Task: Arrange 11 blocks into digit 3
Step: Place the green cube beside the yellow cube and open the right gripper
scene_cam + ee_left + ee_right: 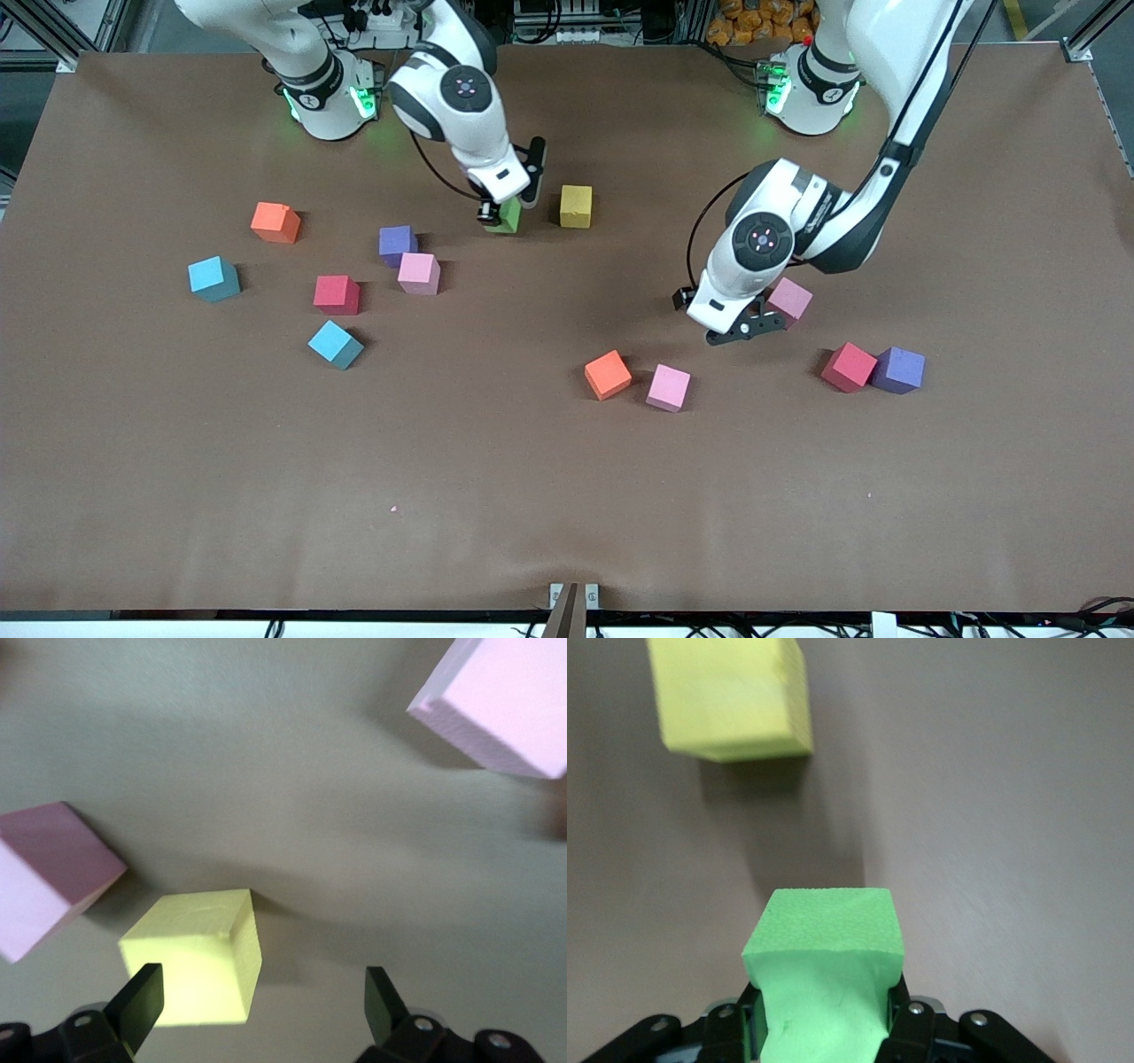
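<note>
Right gripper (511, 210): clamped on the green block (507, 217), beside the yellow block (576, 206). Left gripper (753, 326): spread wide, empty, over the table (567, 496) by a pink block (789, 299). Remaining blocks scattered, apart; red block (849, 366) touches purple block (898, 369).

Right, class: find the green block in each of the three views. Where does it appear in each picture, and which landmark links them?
Front view: the green block is held in the right gripper, beside the yellow block.
Right wrist view: the green block fills the foreground, clamped in that gripper.
Left wrist view: not in it.
Shared landmark: the yellow block, seen in the front and right wrist views.
</note>
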Tool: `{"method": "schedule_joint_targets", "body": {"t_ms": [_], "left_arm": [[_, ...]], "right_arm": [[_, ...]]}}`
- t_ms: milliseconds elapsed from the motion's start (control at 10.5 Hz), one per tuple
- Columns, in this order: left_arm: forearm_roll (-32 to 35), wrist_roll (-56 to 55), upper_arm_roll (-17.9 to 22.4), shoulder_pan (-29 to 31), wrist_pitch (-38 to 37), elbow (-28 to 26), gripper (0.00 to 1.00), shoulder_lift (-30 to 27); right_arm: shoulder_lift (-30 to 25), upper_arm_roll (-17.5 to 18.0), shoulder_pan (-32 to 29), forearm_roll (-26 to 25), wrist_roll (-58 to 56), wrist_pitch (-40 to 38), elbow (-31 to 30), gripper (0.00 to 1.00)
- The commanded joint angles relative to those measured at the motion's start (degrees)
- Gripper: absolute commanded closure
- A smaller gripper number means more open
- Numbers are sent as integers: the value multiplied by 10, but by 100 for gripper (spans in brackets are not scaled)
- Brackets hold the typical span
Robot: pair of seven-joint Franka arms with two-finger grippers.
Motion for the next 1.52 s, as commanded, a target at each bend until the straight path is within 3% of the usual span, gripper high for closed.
{"method": "schedule_joint_targets", "body": {"t_ms": [0, 285, 855, 1426], "left_arm": [[14, -14, -5, 8, 0, -19, 0, -10], [14, -52, -4, 16, -9, -29, 0, -17], [14, -52, -4, 37, 36, -88, 0, -33], [14, -52, -4, 37, 49, -109, 0, -25]], "right_arm": [[58, -4, 31, -23, 37, -6, 61, 60], [88, -4, 43, -76, 45, -5, 81, 62], [110, -3, 66, -76, 102, -6, 94, 62], [126, -4, 74, -79, 103, -7, 111, 61]]}}
